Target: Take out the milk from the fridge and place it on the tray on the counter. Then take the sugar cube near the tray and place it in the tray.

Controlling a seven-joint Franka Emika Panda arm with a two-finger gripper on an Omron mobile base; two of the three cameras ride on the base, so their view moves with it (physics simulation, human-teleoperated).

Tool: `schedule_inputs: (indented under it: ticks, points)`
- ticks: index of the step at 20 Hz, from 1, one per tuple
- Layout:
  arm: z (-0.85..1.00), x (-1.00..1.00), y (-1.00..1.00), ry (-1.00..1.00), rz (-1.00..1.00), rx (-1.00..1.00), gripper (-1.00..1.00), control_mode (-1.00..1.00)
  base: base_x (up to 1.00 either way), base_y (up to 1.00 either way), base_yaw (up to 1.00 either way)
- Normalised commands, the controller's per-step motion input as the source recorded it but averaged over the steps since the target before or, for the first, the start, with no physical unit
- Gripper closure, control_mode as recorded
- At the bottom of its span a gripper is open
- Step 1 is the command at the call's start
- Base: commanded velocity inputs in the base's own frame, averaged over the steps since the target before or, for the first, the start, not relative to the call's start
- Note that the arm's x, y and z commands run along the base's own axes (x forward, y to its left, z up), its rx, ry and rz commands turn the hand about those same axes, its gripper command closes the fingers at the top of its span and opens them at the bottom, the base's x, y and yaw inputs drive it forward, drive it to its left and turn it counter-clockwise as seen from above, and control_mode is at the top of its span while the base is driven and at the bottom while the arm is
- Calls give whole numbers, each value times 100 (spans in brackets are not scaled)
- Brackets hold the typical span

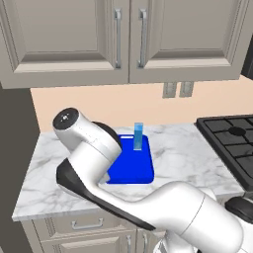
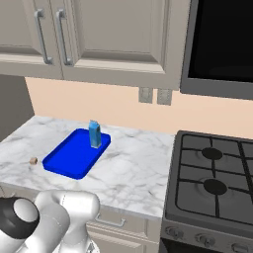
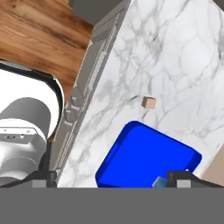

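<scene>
With the milk carton (image 2: pixel 95 134) standing upright at the far end of the blue tray (image 2: pixel 64 160), the sugar-cube step is in hand: the pincer (image 3: pixel 111 179), jaws apart and empty above the marble surface (image 2: pixel 133 173), must descend onto the sugar cube (image 3: pixel 148 102) just beside the tray.

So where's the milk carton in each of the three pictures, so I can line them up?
Left base view: the milk stands upright at the far end of the tray, just below the middle of the picture.
Right base view: it stands left of centre, at the tray's far right corner.
Hand view: a sliver of it sits at the bottom edge, right of centre, at the tray's lower edge.
Shared landmark: the blue tray on the counter.
</scene>
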Motion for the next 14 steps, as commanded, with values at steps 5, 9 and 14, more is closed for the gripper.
schedule_inputs:
  ticks: [5, 9, 14]
  points:
    - [-26, 19, -9, 1, 0, 0, -100, -100, 0, 0, 0]
    - [-31, 14, -8, 0, 0, 0, -100, -100, 0, 0, 0]
    - [-40, 30, -4, 4, 0, 0, -100, -100, 0, 0, 0]
